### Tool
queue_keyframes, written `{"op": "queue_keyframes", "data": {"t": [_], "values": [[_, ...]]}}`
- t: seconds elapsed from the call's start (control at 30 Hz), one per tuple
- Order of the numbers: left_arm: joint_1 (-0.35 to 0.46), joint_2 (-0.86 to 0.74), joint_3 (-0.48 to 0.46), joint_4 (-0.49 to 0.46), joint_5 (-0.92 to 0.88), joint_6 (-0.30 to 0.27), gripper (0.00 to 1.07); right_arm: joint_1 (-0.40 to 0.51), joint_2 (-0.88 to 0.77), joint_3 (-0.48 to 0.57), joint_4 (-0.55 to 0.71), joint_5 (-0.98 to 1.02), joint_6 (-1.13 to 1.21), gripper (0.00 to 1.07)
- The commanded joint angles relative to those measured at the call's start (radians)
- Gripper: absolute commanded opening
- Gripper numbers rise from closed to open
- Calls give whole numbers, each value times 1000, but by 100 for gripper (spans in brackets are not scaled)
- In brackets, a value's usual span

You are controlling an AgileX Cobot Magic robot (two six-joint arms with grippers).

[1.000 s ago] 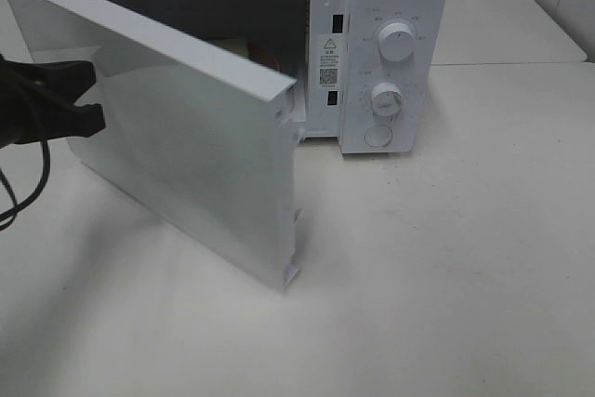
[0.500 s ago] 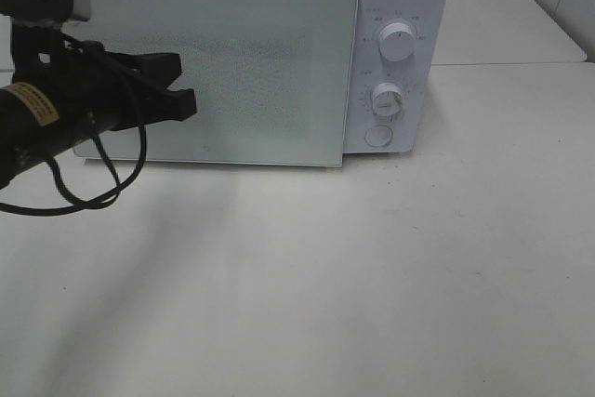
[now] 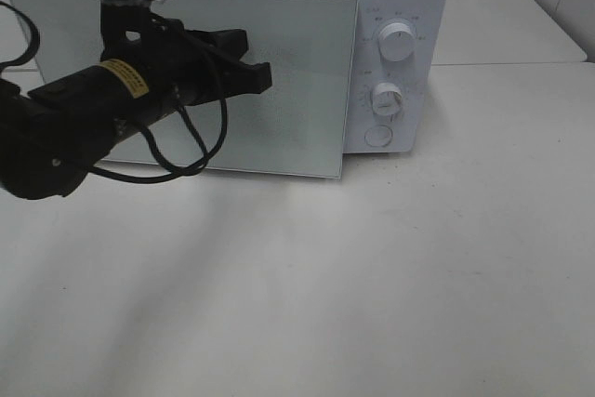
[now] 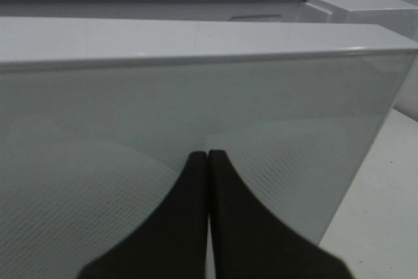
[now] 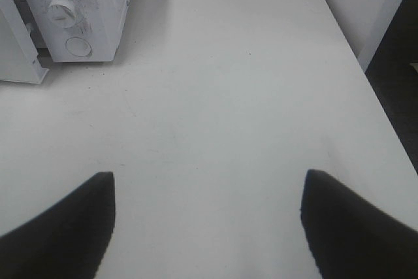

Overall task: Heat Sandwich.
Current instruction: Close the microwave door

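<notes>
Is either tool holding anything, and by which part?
Nothing is held. The left tool is shut on nothing at the white microwave's glossy door; the right tool is open above the white table.

White microwave (image 3: 307, 62) (door ajar) on white table (image 3: 418, 276).

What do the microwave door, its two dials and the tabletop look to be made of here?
Microwave door: likely glass or glossy plastic, pale grey; it reflects light and shows a fine dot mesh up close.
Upper dial and lower dial: probably white moulded plastic, matte.
Tabletop: smooth off-white laminate or stone, faintly speckled; cannot tell which.
</notes>
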Motion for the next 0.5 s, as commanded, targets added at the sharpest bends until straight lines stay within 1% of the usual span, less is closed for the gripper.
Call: {"op": "queue_keyframes", "data": {"t": [0.03,0.17,0.2,0.27,0.33,0.47,0.5], "values": [[-35,35,-67,-11,42,14,0,-6,-28,1,-1,-7,0,76],[-52,63,-111,-14,73,34,0,-6,-28,1,-2,-7,1,76],[-59,80,-139,-16,91,34,0,-6,-28,1,-2,-7,1,76],[-59,90,-152,-17,100,34,0,-6,-28,1,-2,-7,1,76],[-62,116,-199,-21,120,34,0,-6,-28,1,-5,-7,7,76],[-62,136,-237,-21,128,34,0,-6,-28,1,-5,-7,6,76],[-62,146,-262,-21,150,36,0,-6,-28,1,-5,-7,6,76]]}}
